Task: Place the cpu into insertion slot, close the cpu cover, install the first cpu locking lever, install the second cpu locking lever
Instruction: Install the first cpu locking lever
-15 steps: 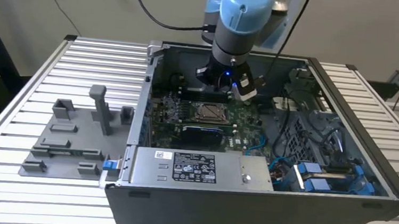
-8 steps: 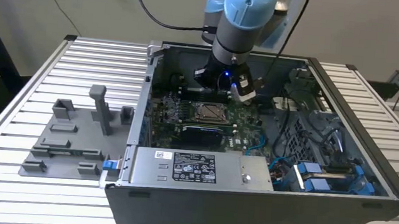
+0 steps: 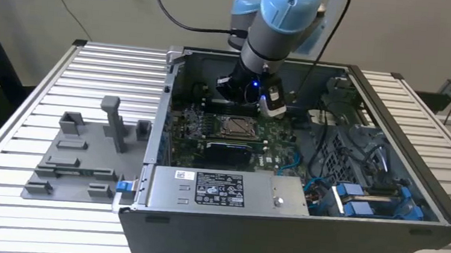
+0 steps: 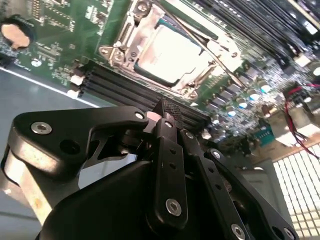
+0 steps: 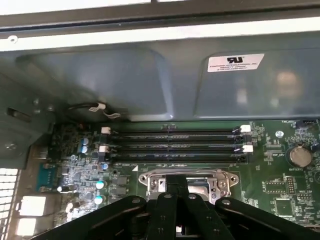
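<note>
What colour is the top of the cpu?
Silvery-beige metal; the cpu shows best in the second wrist view.

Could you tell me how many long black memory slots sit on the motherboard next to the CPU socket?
3 memory slots show in the first wrist view, lying parallel between the insertion slot and the grey case wall. The gripper covers the board nearer the camera, so more may be hidden.
</note>
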Controlling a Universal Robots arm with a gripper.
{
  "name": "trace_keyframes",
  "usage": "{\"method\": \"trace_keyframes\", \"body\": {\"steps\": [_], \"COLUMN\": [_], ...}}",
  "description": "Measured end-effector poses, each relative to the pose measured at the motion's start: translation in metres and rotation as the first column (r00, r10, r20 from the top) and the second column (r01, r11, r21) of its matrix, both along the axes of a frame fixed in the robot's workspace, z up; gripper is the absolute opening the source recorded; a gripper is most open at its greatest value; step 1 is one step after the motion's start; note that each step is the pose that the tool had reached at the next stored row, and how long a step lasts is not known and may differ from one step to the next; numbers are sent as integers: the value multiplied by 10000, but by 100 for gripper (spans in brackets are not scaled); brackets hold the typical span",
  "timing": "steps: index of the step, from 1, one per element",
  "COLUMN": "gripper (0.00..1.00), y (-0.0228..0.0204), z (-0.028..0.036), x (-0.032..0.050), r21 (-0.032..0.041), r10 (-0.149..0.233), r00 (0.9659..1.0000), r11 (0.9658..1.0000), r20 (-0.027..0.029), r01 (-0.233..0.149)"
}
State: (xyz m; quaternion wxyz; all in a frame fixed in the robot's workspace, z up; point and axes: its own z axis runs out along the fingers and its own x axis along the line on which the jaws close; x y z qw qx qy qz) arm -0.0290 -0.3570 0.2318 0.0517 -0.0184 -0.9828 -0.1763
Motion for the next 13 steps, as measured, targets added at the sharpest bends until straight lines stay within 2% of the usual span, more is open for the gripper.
{"method": "trace_keyframes", "body": {"steps": [2, 8, 9, 10, 13], "gripper": [11, 11, 11, 11, 11], "y": [-4, -30, -31, -30, -31], "z": [10, 41, 50, 49, 50], "x": [1, 6, 6, 5, 5], "r21": [-15, -87, -94, -123, -126], "r10": [-9, -77, -82, -88, -83], "r00": [9999, 9987, 9985, 9985, 9985], "r11": [10000, 9999, 9999, 9999, 9999], "r20": [-112, -513, -540, -539, -540], "r01": [9, 73, 77, 82, 76]}}
